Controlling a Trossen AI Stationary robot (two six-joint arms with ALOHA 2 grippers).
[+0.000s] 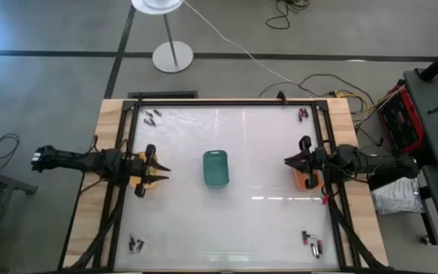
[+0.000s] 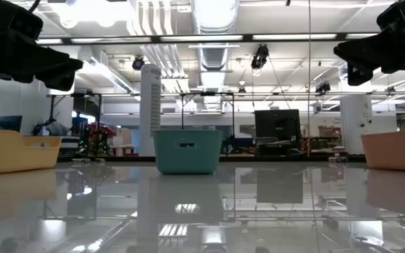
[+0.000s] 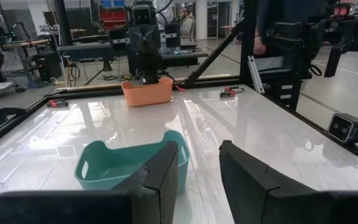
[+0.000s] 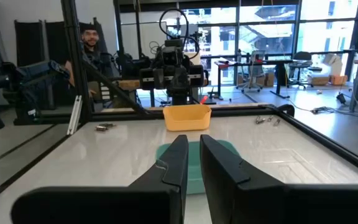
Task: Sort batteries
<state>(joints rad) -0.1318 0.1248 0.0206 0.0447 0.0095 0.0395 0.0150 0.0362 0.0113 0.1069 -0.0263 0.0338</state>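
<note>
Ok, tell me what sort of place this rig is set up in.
Most likely a robotics lab or workshop: exposed ceiling ducts and strip lights overhead, workbenches with a monitor behind the table, and cables trailing across the concrete floor.

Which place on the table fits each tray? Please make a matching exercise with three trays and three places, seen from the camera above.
Things:
1. yellow tray
2. green tray
3. orange tray

Places:
A. middle of the table
B. right edge, under the right gripper
C. left edge, under the left gripper

Pairs: 1-C, 2-A, 3-B
</note>
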